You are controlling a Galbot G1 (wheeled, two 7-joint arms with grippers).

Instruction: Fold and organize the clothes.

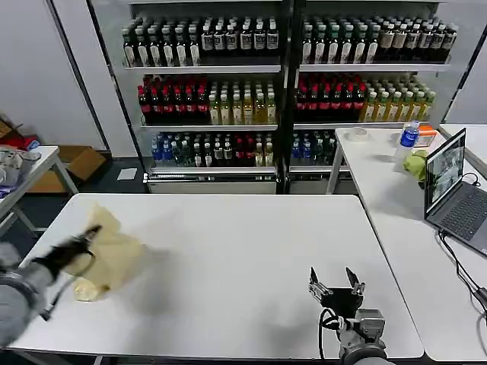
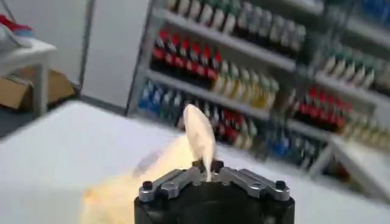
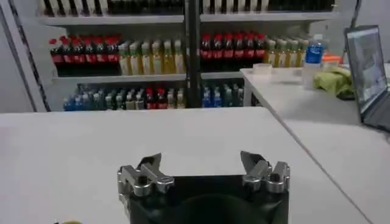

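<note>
Left gripper (image 1: 90,232) clamps bunched T-shirt (image 1: 114,251) near the table (image 1: 251,251) left edge; right gripper (image 1: 335,286) spread, idle; folding remains undone

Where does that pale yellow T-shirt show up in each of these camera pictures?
Head view: the T-shirt is bunched at the white table's left side, held by the left gripper.
Left wrist view: a fold rises from the shut fingers.
Right wrist view: not clearly visible.
Shared landmark: the drinks shelves.
</note>
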